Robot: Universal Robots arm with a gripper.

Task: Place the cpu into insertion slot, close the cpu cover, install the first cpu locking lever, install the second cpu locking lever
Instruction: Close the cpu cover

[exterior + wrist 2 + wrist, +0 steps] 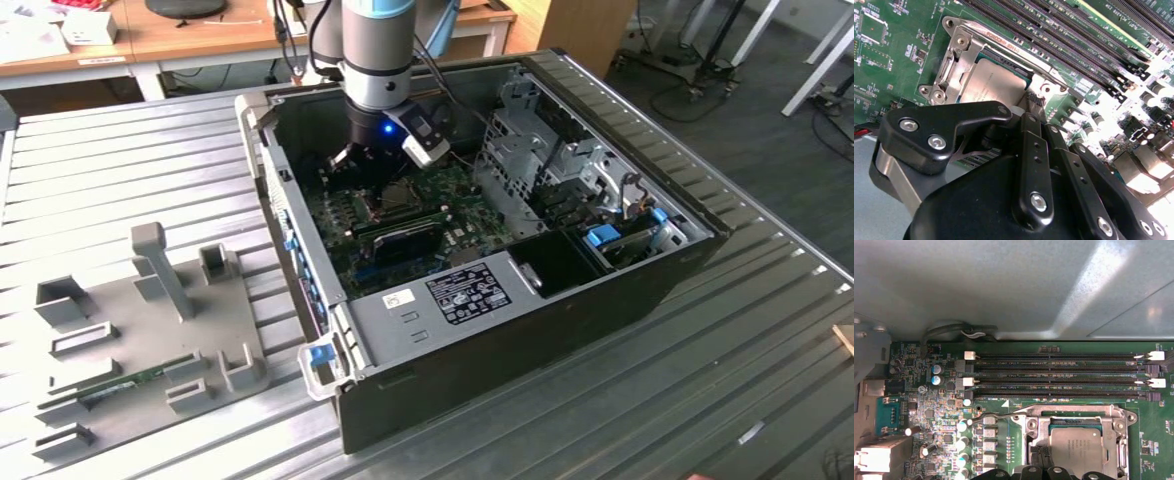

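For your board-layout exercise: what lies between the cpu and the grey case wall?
In the first wrist view, the metal frame's edge, then long black memory slots, lie between the cpu and the case wall.

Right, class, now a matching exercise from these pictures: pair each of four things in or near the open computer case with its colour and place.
Things:
1. cpu
2. memory slots
3. end effector
4. fixture plate

Descriptions:
A. black, down inside the computer case, close by the chip
B. grey, lying on the table at the exterior view's left of the case
C. pale silver square, ringed by a metal frame
D. long, black, in parallel rows on the green board

Pairs: 1-C, 2-D, 3-A, 4-B
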